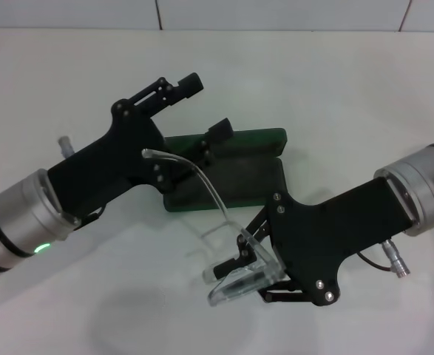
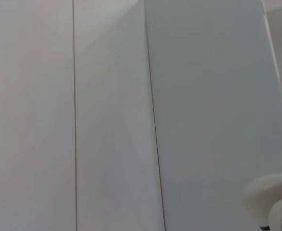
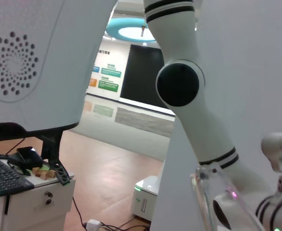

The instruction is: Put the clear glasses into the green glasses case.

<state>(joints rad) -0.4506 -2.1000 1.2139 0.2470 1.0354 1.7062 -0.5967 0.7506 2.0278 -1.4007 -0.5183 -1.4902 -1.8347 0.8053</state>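
Item: right end effector (image 1: pixel 235 268), pinched on the front of the clear glasses (image 1: pixel 240 277), lifted off the white worktop (image 1: pixel 364 103). I see one see-through arm arching from it toward the left end effector (image 1: pixel 205 111).

Item: green glasses case (image 1: pixel 239 177), open on the worktop, just beyond the right end effector, under the left one's fingers.

Item: left end effector, fingers spread over the case, holding nothing.

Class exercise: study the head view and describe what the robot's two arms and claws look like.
Both arms are alike: silver metal wrist cylinders, then flat matte-black angular claws with visible screws. The left claw arm shows black bands and a green light; the right claw arm has a thin cable with a silver plug.
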